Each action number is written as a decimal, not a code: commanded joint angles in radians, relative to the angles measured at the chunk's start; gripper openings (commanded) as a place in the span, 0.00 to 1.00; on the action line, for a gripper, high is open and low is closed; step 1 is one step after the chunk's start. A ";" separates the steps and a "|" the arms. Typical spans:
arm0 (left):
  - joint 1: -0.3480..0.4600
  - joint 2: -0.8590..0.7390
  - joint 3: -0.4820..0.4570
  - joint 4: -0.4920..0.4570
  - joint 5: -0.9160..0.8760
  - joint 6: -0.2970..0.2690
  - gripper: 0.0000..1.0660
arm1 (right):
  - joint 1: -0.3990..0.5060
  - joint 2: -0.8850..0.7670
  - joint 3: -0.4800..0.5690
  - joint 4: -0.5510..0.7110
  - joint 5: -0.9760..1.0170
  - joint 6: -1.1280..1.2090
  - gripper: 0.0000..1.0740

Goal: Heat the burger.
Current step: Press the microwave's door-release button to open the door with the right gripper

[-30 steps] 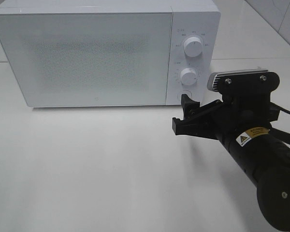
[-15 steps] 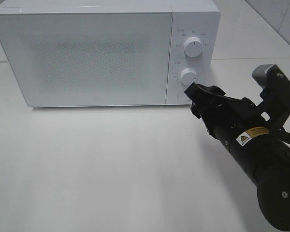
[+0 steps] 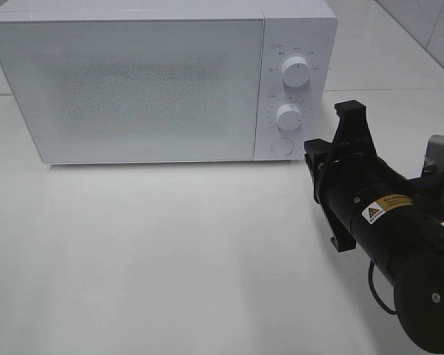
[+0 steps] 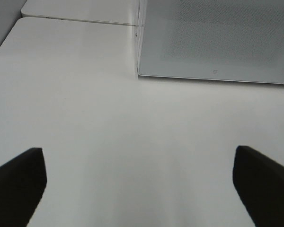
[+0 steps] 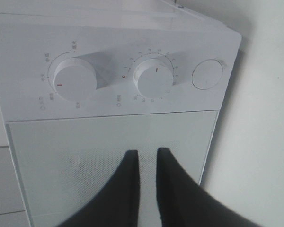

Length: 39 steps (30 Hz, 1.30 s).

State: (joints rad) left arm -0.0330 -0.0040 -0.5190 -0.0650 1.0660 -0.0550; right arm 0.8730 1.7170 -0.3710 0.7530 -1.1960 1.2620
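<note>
The burger is out of view. A white microwave (image 3: 133,81) stands at the back of the table with its door shut. My right gripper (image 3: 311,154) hovers just right of the round door button (image 3: 282,146), below the lower knob (image 3: 288,117). The right wrist view shows its two dark fingers (image 5: 128,189) almost touching, with nothing between them, in front of the door (image 5: 61,161) and under the knobs (image 5: 154,79). My left gripper (image 4: 139,182) is wide open over bare table, some way in front of the microwave's front (image 4: 213,42).
The white tabletop (image 3: 148,251) stretches in front of the microwave. My right arm (image 3: 399,244) fills the lower right of the high view. The table's far edge and a second surface (image 4: 75,9) lie to the left of the microwave.
My right gripper has rolled about a quarter turn, drawn back slightly from the door button, and its fingers have closed together. The left gripper has not moved.
</note>
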 commanded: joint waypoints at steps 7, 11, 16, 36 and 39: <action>0.002 -0.006 0.003 -0.009 -0.002 -0.004 0.94 | 0.002 0.001 -0.010 0.000 0.060 0.093 0.00; 0.002 -0.006 0.003 -0.009 -0.002 -0.004 0.94 | 0.002 0.018 -0.010 0.046 0.058 0.093 0.00; 0.002 -0.006 0.003 -0.009 -0.002 -0.004 0.94 | 0.002 0.053 -0.017 0.051 0.045 0.115 0.00; 0.002 -0.006 0.003 -0.009 -0.002 -0.004 0.94 | -0.157 0.230 -0.257 -0.023 0.187 0.106 0.00; 0.002 -0.006 0.003 -0.009 -0.002 -0.004 0.94 | -0.185 0.256 -0.301 -0.048 0.228 0.107 0.00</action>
State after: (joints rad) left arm -0.0330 -0.0040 -0.5190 -0.0650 1.0660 -0.0550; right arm 0.7110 1.9560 -0.6360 0.7380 -1.0070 1.3860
